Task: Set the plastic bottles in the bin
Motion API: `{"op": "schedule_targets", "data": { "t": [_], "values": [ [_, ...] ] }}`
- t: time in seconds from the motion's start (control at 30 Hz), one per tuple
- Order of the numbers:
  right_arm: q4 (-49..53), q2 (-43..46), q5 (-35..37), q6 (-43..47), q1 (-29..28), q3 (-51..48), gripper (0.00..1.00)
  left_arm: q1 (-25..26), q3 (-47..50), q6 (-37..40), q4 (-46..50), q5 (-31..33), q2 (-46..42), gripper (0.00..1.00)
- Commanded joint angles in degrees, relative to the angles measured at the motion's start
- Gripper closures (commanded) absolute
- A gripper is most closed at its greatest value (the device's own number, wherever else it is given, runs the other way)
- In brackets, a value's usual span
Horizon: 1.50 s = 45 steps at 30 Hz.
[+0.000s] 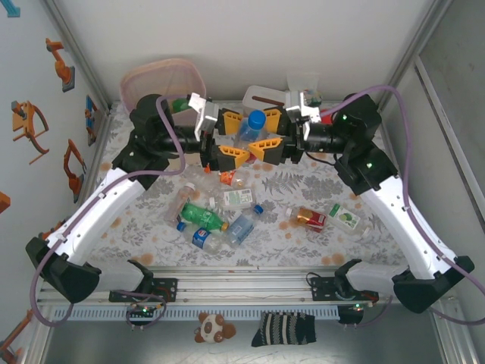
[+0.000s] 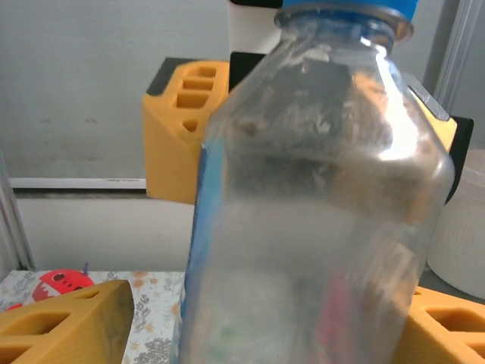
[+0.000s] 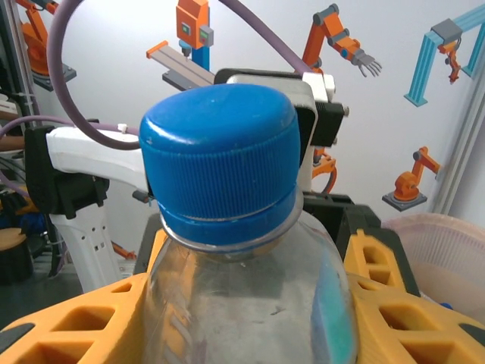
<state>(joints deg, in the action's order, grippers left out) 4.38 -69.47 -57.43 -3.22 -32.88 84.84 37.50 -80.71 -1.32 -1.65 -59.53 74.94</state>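
A clear plastic bottle (image 1: 252, 129) with a blue cap (image 3: 220, 163) and a blue label hangs above the table between both grippers. My right gripper (image 1: 260, 134) is shut on it, and its orange fingers (image 3: 76, 322) press the bottle's shoulders. My left gripper (image 1: 239, 138) stands open around the same bottle (image 2: 303, 212), with a gap showing between its left finger (image 2: 68, 326) and the bottle wall. Several more plastic bottles (image 1: 203, 215) lie on the floral cloth below, some (image 1: 311, 218) to the right. The beige bin (image 1: 163, 80) with the pink liner stands at the back left.
A white container (image 1: 261, 95) sits at the back centre behind the grippers. A red plush toy (image 2: 61, 282) lies on the cloth at the back right. A green bottle (image 1: 179, 105) lies beside the bin. White walls close in the table on both sides.
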Motion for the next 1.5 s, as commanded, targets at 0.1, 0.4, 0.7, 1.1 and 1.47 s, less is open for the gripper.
{"op": "schedule_targets", "data": {
  "t": [0.1,0.4,0.7,1.1,1.47],
  "values": [
    [-2.06,1.12,-0.75,-1.00,-0.60,2.26,0.48,0.95,-1.85,3.54,1.63,-1.81,0.21,0.34],
    [0.95,1.14,0.30,0.03,-0.60,2.61,0.45,1.07,-1.47,4.93,2.14,-1.43,-0.83,0.45],
    [5.47,3.46,4.20,1.94,-0.60,1.73,0.25,1.00,-1.72,8.93,6.09,2.96,-1.53,0.47],
    [8.74,6.35,9.61,3.98,-0.67,-0.02,0.20,-1.10,-1.97,11.15,9.70,15.04,-2.78,0.48],
    [9.71,6.63,9.75,5.24,-0.60,-0.46,0.20,-7.45,-2.89,5.51,9.47,31.03,-1.96,0.50]
  ]
}}
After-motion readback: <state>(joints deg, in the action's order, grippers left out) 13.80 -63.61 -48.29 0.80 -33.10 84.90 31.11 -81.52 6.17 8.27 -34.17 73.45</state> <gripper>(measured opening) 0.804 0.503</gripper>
